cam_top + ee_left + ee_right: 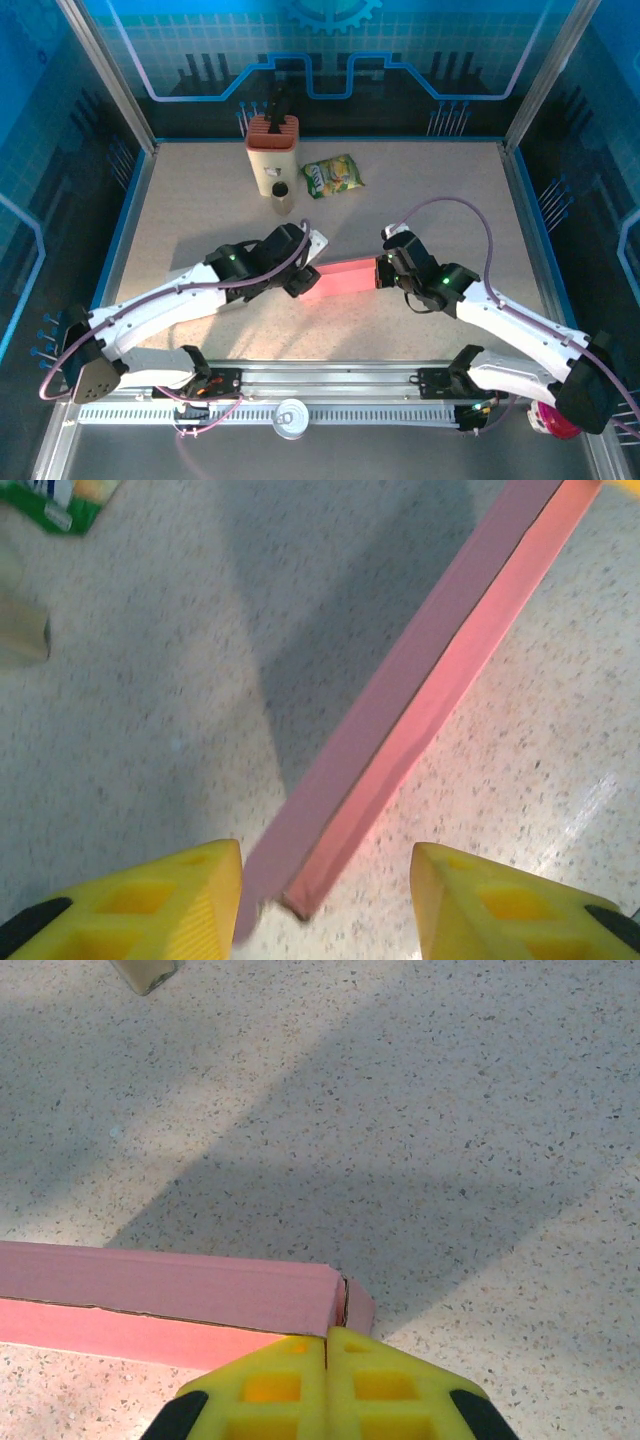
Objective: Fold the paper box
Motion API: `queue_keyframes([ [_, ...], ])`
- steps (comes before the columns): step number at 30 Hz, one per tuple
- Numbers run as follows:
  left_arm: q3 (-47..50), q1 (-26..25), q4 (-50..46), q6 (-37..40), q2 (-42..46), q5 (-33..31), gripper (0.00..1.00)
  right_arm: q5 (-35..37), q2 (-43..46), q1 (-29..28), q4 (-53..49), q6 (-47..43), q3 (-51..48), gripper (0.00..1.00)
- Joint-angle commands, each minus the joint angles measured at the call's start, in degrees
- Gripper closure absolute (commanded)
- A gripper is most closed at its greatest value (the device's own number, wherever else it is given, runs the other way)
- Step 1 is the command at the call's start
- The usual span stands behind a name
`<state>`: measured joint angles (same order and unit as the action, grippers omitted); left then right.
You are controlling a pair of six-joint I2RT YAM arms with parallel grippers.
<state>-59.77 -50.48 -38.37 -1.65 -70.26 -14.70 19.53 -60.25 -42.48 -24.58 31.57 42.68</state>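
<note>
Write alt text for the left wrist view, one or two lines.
A long pink paper box runs diagonally from bottom centre to top right above a speckled table, its near end lying between the open yellow fingers of the left gripper. A green snack packet sits in the top left corner.

The paper box (345, 277) is up off the table (450, 180) at the middle, between the 2 grippers: the left gripper (300, 281) at its left end, the right gripper (384, 272) holding its right end. Behind it, near the far edge, stands a knife block (272, 150). A small jar (281, 197) is just before the block, and a snack packet (333, 176) lies to their right.
</note>
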Motion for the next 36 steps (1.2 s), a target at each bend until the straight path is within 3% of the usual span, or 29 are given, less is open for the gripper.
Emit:
queue_keyframes([
  [1, 2.43, -0.39, -6.21, -6.22, 3.01, -4.26, 0.54, 0.53, -0.73, -1.02, -4.1, 1.52, 1.68, 1.0],
  [6, 4.27, -0.32, -6.46, -5.12, 6.05, -7.39, 0.57, -0.41, -0.92, -0.98, -4.1, 1.43, 1.89, 1.0],
  [13, 3.36, 0.62, -4.8, -1.88, 1.94, -6.64, 0.71, -0.46, -0.66, -1.0, -4.4, 1.56, 1.87, 1.0],
  [17, 2.31, 1.21, -3.96, -0.88, 0.96, -6.55, 0.72, -0.41, -0.46, -1.02, -4.43, 1.56, 1.82, 1.0],
  [36, 1.08, 4.38, -0.95, 2.48, -1.5, 1.34, 0.86, -0.53, -0.22, -1.02, -4.43, 1.58, 1.7, 1.0],
])
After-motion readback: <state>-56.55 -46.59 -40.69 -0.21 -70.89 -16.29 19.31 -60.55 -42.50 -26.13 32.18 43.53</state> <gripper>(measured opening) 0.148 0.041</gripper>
